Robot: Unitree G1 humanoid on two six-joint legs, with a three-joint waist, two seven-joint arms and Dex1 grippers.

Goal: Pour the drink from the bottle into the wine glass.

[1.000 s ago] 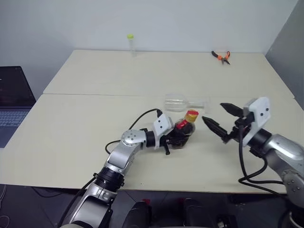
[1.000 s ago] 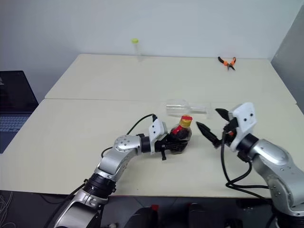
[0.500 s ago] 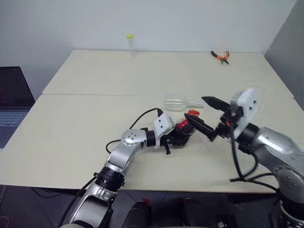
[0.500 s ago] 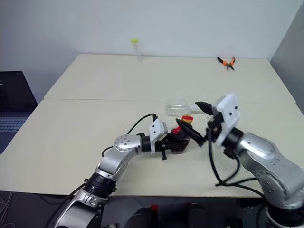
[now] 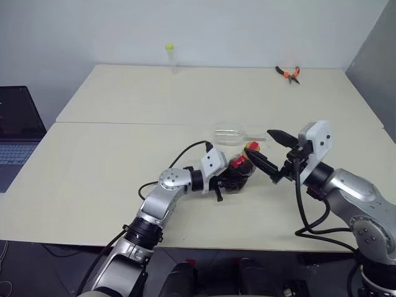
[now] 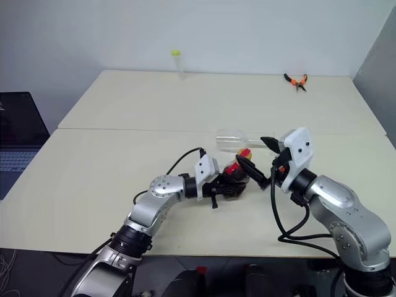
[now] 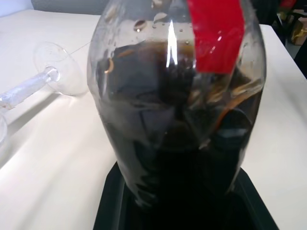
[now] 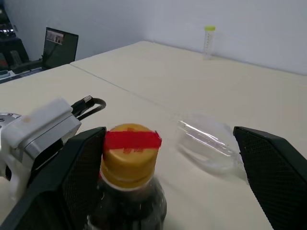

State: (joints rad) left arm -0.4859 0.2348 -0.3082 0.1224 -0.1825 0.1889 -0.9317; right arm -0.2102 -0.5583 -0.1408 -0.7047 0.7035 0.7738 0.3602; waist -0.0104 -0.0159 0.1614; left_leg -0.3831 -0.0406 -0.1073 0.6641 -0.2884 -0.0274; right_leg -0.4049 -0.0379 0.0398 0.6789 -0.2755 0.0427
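Counter: I see a pale counter [image 5: 124,148] under a plain wall, pliers [image 5: 288,73] far off at 1 o'clock.
Left gripper [image 5: 238,179]: fingers clamped on the bottle [image 5: 240,171] body, steadying it upright, I judge, for uncapping.
Right gripper [image 5: 270,151]: fingers wide apart, flanking the yellow cap [image 8: 128,155], not yet gripping.
Wine glass [image 5: 238,133]: lying on its side just behind the bottle at 12 o'clock; it needs standing first.

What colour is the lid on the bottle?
Yellow, with a red strip across it; the bottle cap shows best in the right wrist view.
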